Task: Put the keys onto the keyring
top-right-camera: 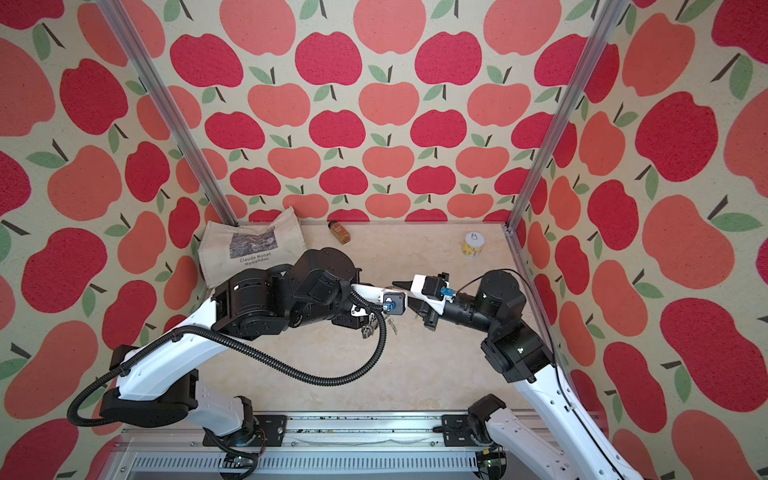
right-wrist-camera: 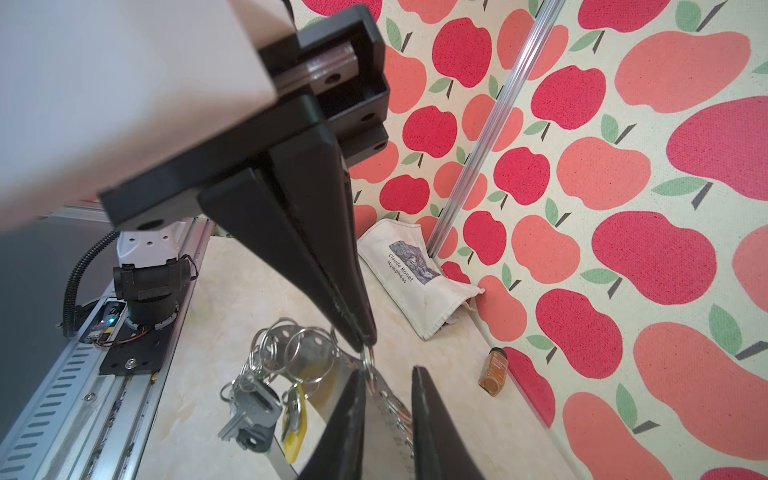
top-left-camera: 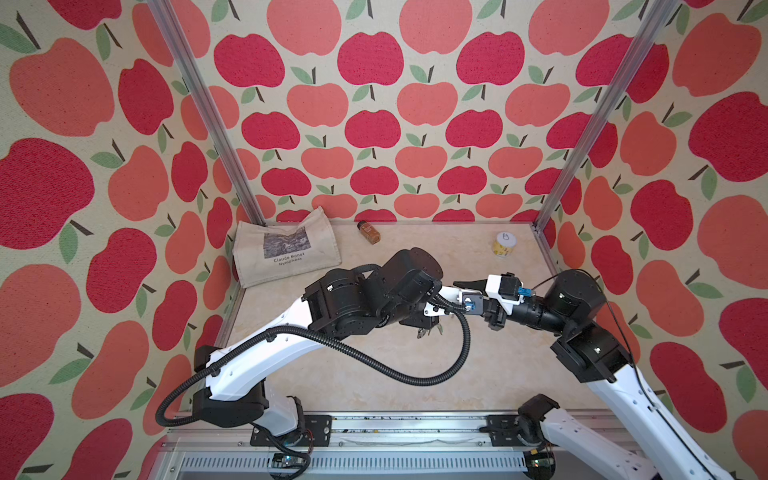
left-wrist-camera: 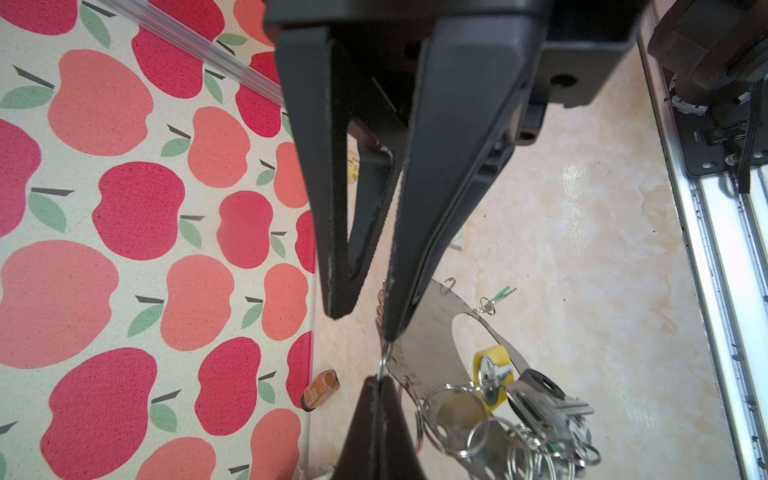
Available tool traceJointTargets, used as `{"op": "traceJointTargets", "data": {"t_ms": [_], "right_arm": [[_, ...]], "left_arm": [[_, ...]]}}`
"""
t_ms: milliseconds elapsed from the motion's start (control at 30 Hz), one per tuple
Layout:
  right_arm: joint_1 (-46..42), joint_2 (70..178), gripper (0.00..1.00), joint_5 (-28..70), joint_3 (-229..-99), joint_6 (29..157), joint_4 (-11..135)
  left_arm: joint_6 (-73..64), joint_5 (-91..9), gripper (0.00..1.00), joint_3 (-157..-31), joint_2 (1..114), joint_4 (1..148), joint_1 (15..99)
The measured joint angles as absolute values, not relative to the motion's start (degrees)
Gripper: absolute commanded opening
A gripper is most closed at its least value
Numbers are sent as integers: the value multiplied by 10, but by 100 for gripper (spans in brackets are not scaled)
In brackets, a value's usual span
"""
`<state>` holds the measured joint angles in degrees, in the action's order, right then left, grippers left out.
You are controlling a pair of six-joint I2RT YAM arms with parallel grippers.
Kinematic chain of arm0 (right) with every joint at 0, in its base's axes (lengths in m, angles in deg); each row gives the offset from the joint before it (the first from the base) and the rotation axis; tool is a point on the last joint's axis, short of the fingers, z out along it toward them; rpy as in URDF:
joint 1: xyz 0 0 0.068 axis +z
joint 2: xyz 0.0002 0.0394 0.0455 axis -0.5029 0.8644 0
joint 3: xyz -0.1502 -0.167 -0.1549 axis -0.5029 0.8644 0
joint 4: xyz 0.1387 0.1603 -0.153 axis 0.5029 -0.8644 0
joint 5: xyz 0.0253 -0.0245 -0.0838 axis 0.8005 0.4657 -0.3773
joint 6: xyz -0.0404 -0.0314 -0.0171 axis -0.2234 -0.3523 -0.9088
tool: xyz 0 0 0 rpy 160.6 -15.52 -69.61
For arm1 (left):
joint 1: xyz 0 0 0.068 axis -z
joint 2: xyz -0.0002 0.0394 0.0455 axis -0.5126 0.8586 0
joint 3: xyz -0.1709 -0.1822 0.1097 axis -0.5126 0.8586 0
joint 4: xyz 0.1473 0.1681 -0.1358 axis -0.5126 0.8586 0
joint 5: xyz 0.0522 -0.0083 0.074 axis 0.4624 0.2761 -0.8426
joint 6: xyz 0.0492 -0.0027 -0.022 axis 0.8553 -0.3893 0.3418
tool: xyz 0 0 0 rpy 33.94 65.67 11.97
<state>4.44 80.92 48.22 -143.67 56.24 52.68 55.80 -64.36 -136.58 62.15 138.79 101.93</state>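
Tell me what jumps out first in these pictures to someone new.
Red and coral apple-print walls fill every side. At mid-table the left gripper clamps a flat grey metal oval keyring plate, and the right gripper, part open, reaches for a small silver split ring on its edge. A tangle of silvery keys and rings bunches at the plate's other end.

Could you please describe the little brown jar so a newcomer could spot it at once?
Follow the pale marbled table to its far edge, under the apple-patterned back wall. Between the cream tote bag in the left corner and the white-lidded yellow can sits the brown jar: smallest of the three, slim, amber with a dark cap.
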Motion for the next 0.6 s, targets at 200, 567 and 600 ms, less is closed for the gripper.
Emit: {"op": "traceJointTargets", "data": {"t_ms": [200,567,600], "right_arm": [[54,818,22,483,-1433,568,534],[62,819,15,483,-1432,576,542],[63,819,15,482,-1432,576,542]], "left_arm": [[558,-644,0,-1366,621,1388,1020],[558,-644,0,-1371,621,1388,1021],[558,-644,0,-1372,621,1389,1022]]}}
